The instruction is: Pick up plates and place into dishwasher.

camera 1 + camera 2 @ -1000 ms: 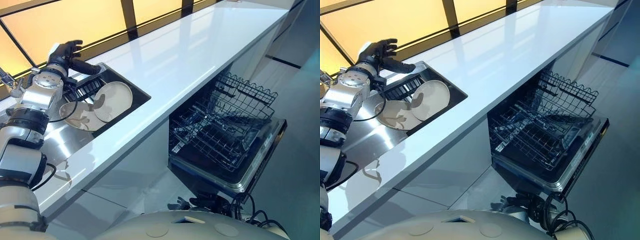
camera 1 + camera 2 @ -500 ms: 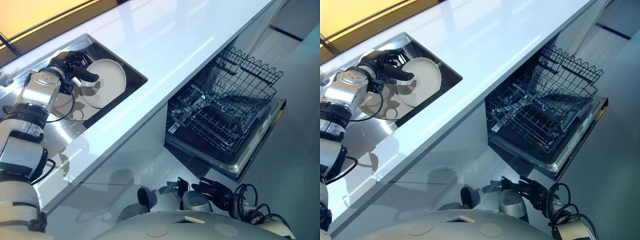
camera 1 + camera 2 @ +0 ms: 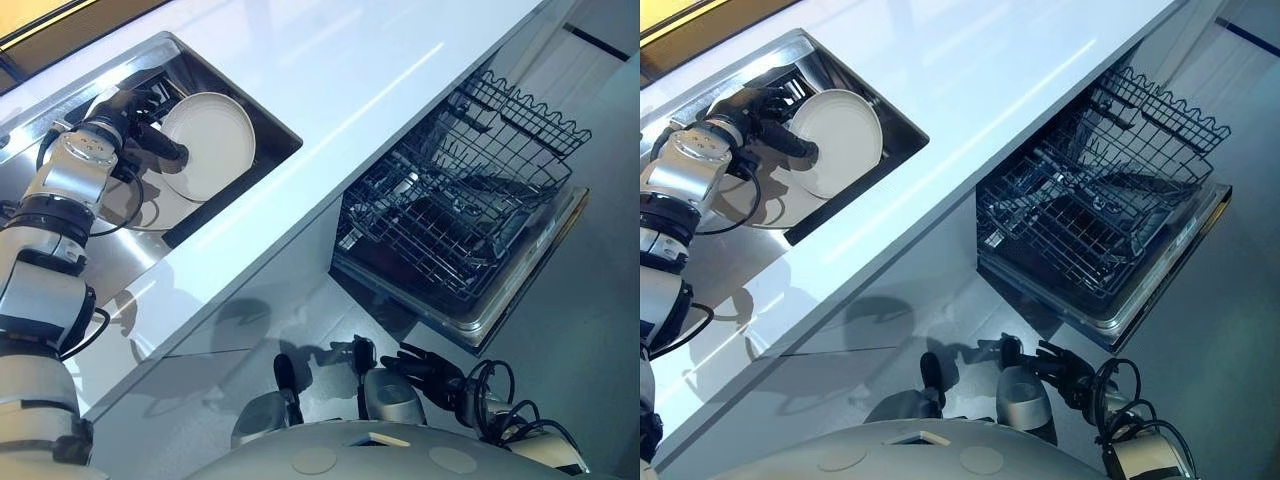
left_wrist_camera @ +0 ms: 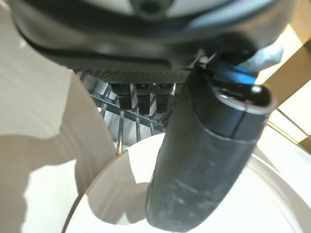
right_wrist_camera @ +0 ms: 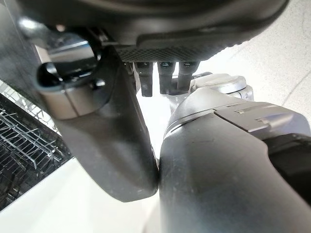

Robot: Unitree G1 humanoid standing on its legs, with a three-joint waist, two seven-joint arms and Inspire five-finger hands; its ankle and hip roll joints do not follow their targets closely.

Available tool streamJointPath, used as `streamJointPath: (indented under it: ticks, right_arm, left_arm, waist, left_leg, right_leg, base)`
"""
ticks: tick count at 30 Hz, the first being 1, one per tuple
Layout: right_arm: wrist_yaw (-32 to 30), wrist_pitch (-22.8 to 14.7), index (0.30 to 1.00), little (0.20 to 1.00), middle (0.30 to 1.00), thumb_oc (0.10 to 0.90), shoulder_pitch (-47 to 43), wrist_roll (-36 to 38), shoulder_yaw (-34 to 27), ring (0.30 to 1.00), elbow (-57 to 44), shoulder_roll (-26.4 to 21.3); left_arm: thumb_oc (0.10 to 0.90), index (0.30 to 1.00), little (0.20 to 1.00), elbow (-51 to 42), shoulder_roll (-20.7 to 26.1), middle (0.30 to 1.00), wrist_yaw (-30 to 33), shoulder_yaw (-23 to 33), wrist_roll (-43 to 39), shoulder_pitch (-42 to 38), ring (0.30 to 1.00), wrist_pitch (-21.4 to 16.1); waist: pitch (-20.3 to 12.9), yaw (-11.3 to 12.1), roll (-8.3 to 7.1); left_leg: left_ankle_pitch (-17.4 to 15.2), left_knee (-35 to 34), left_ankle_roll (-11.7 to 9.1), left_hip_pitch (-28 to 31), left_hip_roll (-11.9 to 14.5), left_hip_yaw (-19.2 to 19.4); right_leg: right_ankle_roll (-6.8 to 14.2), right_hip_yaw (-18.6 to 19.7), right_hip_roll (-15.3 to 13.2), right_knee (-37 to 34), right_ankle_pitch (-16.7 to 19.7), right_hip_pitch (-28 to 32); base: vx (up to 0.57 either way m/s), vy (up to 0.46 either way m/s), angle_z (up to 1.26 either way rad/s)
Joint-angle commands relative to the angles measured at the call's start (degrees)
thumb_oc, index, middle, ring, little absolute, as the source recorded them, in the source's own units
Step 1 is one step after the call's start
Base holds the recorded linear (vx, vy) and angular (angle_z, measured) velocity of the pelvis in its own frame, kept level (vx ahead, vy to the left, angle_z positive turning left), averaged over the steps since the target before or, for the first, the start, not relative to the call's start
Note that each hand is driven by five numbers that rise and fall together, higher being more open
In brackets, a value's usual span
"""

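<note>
A round cream plate (image 3: 208,145) leans upright against the right wall of the steel sink (image 3: 172,40). My left hand (image 3: 122,108) is down in the sink at the plate's left rim. Its thumb (image 4: 204,160) lies across the plate's face (image 4: 277,204) and its fingers curl behind the rim. A second plate (image 3: 765,205) lies flat on the sink floor under that arm. The dishwasher (image 3: 455,240) stands open below the counter at the right, with its wire rack pulled out. My right hand (image 3: 1060,365) hangs low beside the dishwasher door, fingers spread and holding nothing.
The long white counter (image 3: 330,70) runs from the sink to the far right. A dark slatted rack (image 3: 152,92) sits at the back of the sink. A second wire rack (image 3: 530,110) stands out above the lower one. Pale floor lies in front of the dishwasher.
The camera has tilted down. My left hand dropped from above the sink's back edge into the sink and reached the leaning plate's rim, thumb on its face.
</note>
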Motion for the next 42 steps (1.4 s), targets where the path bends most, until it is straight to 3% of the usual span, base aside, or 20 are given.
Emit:
streamJointPath:
  ticks: [1,9,14,20,25,29,30,31,32,33,42]
  right_arm:
    - [0.1,0.9,0.900,0.900,0.900,0.800,6.4,-1.0,4.5,0.900,1.4,-3.5]
    - [0.2,0.6,0.900,0.900,0.900,0.800,6.1,-1.2,4.5,0.900,1.6,-3.2]
    - [0.2,0.7,0.900,0.900,0.900,0.800,5.1,-1.8,3.9,0.900,1.7,-3.6]
    - [0.5,0.4,0.900,0.900,0.900,0.800,4.2,-3.2,2.2,0.900,2.4,-4.4]
    - [0.9,0.0,0.900,0.900,0.900,0.800,4.1,-3.9,1.3,0.900,3.1,-5.1]
    - [1.0,-0.5,0.900,0.900,0.900,0.800,4.1,-4.2,1.1,0.900,3.7,-5.2]
    - [1.1,-0.6,0.900,0.900,0.900,0.800,4.1,-4.4,1.0,0.900,3.7,-5.2]
    - [1.2,-0.7,0.900,0.900,0.900,0.800,4.2,-4.5,1.1,0.900,3.7,-5.3]
    - [1.3,-0.8,0.900,0.900,0.900,0.800,4.1,-4.7,1.2,0.900,3.7,-5.4]
    - [1.4,-0.8,0.900,0.900,0.900,0.800,4.2,-4.9,1.3,0.900,3.8,-5.4]
    - [2.0,-1.3,0.900,0.900,0.900,0.800,4.8,-6.4,2.1,0.900,4.2,-5.0]
  left_arm:
    - [0.800,0.900,0.900,2.5,3.9,0.900,2.7,0.6,2.4,-11.7,0.900,-5.1]
    - [0.800,0.900,0.900,1.7,2.2,0.900,-1.3,1.2,-3.1,-11.5,0.900,-3.1]
    - [0.800,0.900,0.900,1.9,1.0,0.900,-13.0,-0.4,-9.5,-12.2,0.900,2.6]
    - [0.800,0.900,0.900,1.3,1.6,0.900,-21.9,-2.0,-15.1,-11.7,0.900,5.1]
    - [0.800,0.900,0.900,0.4,1.9,0.900,-25.0,-1.2,-20.9,-11.4,0.900,7.3]
    - [0.800,0.900,0.900,0.7,2.0,0.900,-25.8,0.4,-25.3,-11.0,0.900,6.8]
    - [0.429,0.582,0.529,0.8,2.0,0.582,-24.8,0.9,-26.3,-11.0,0.582,6.1]
    - [0.336,0.502,0.436,1.0,2.2,0.502,-23.9,1.5,-27.0,-11.2,0.502,5.2]
    - [0.180,0.368,0.280,1.4,2.4,0.368,-23.3,1.8,-27.7,-11.5,0.368,4.5]
    - [0.100,0.300,0.200,1.9,2.5,0.300,-22.8,2.0,-28.7,-11.9,0.300,3.9]
    - [0.100,0.300,0.200,5.2,2.7,0.300,-20.6,5.2,-30.6,-12.8,0.300,-1.7]
  waist:
    - [-0.8,-1.5,2.64]
    - [0.0,-1.6,2.23]
    - [1.0,-1.9,2.60]
    - [1.7,-1.9,3.41]
    - [2.1,-1.9,3.77]
    - [2.4,-2.0,3.90]
    - [2.4,-2.0,3.91]
    - [2.2,-2.0,3.86]
    - [2.0,-1.9,3.85]
    - [1.9,-1.9,3.86]
    - [0.7,-1.6,3.42]
  left_leg:
    - [-7.3,3.6,3.9,-1.2,-4.4,5.1]
    - [-7.1,3.6,3.9,-1.7,-4.3,5.2]
    - [-6.8,3.5,3.8,-2.1,-4.2,5.6]
    - [-6.3,3.3,3.6,-2.6,-4.3,5.8]
    - [-6.1,3.2,3.4,-2.7,-4.4,5.8]
    - [-6.1,3.1,3.4,-2.5,-4.5,5.7]
    - [-6.1,3.1,3.4,-2.5,-4.6,5.6]
    - [-6.1,3.0,3.3,-2.5,-4.6,5.6]
    - [-5.9,3.1,3.3,-2.7,-4.6,5.7]
    - [-5.9,3.0,3.3,-2.6,-4.6,5.6]
    - [-5.5,2.1,3.1,-1.9,-4.6,5.0]
  right_leg:
    - [4.5,4.3,3.6,7.0,-1.6,-6.6]
    - [4.5,4.5,3.8,6.9,-1.3,-6.9]
    - [4.5,4.6,3.9,6.9,-1.0,-7.6]
    - [4.6,4.3,3.8,6.4,-0.6,-7.9]
    - [4.5,4.1,3.7,6.1,-0.4,-7.9]
    - [4.5,3.7,3.6,6.0,-0.7,-7.5]
    - [4.4,3.6,3.7,6.0,-0.7,-7.5]
    - [4.4,3.6,3.7,5.9,-0.8,-7.4]
    - [4.3,3.6,3.7,5.8,-0.6,-7.5]
    - [4.2,3.5,3.8,5.8,-0.6,-7.5]
    - [3.8,3.0,4.1,5.6,-1.1,-6.5]
  base:
    - [0.00,0.000,0.00]
    - [-0.01,-0.003,0.01]
    - [-0.05,0.020,0.02]
    - [-0.03,0.024,0.00]
    - [-0.01,0.015,0.00]
    - [0.00,0.000,0.00]
    - [0.00,0.000,0.00]
    - [0.00,0.000,0.00]
    - [0.00,0.000,0.00]
    - [0.02,-0.001,-0.03]
    - [0.03,-0.009,-0.05]
